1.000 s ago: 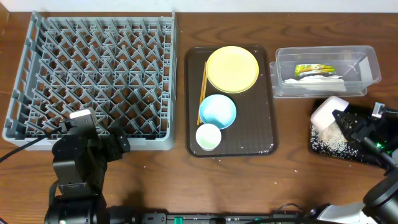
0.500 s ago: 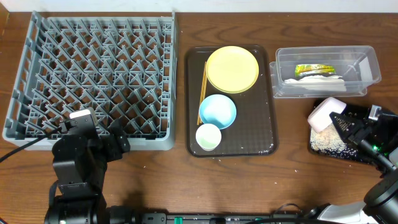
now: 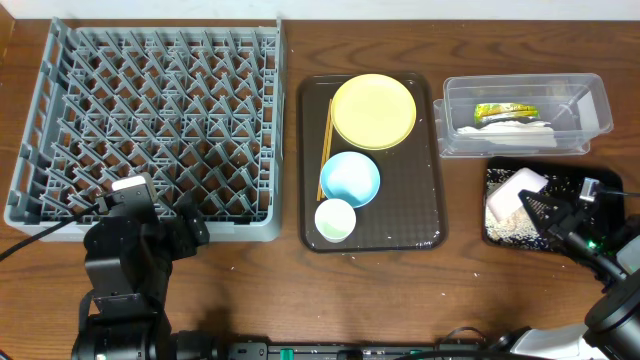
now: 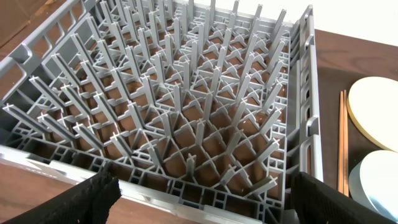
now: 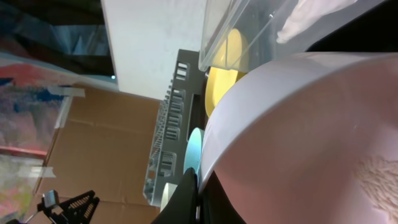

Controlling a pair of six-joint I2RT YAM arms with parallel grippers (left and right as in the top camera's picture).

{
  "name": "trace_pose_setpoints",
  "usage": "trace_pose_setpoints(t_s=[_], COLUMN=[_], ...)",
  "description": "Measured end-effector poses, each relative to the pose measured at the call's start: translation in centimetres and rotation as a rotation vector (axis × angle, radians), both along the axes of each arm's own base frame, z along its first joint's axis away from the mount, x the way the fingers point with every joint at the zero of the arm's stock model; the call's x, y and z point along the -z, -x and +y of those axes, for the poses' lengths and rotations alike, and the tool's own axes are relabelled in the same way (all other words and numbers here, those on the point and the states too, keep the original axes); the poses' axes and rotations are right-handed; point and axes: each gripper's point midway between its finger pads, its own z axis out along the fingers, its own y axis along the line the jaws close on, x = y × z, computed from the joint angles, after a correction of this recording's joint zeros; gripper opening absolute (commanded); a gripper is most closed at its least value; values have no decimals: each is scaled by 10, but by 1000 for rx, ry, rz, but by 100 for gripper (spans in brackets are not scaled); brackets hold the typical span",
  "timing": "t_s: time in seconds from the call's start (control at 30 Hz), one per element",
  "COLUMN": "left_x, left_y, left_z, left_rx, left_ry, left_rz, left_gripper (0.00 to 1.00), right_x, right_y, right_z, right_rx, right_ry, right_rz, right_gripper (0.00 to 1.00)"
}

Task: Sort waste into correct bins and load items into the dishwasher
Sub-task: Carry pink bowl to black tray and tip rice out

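The white bowl (image 3: 513, 190) is tipped on its side over the black tray (image 3: 600, 190), with pale rice scraps (image 3: 510, 226) spilled in the tray. My right gripper (image 3: 532, 203) is shut on the bowl's rim. In the right wrist view its jaws (image 5: 198, 190) pinch the white bowl (image 5: 298, 124), which has some rice (image 5: 379, 174) stuck inside. The clear tub (image 3: 590, 100) holds the green-and-orange wrapper (image 3: 505, 111) and white paper (image 3: 515, 127). The yellow plate (image 3: 373, 111), blue bowl (image 3: 349, 178), small cup (image 3: 334, 220) and chopsticks (image 3: 325, 140) lie on the brown tray (image 3: 420, 200). My left gripper (image 3: 185, 228) is open at the front edge of the grey dish rack (image 3: 150, 120).
In the left wrist view the rack's (image 4: 186, 106) pegs fill the frame, with my open gripper (image 4: 208, 202) just before its front wall. The chopsticks (image 4: 342, 143) and yellow plate (image 4: 376, 102) show at the right edge. A few rice grains lie on the table (image 3: 470, 270).
My right gripper has carried the white bowl left and down a little. The black tray now lies further left and squarer to the table. The left arm has not moved.
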Motion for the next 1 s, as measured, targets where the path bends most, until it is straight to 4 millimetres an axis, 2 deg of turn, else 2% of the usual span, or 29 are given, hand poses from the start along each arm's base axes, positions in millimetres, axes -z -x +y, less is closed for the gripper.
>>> trace_pose_setpoints(t_s=[0.17, 0.47, 0.63, 1.0], left_x=[0, 0, 0, 0], left_y=[0, 0, 0, 0], left_z=[0, 0, 0, 0], left_rx=[0, 0, 0, 0], left_ry=[0, 0, 0, 0], left_rz=[0, 0, 0, 0], left_gripper=[91, 91, 91, 91], right_x=[0, 1, -1, -22], right_y=[-1, -8, -13, -14], right_z=[3, 37, 35, 33], right_rx=[-11, -137, -138, -129], right_ry=[1, 30, 44, -19], right_rz=[0, -27, -58, -83], right_gripper=[1, 1, 1, 1])
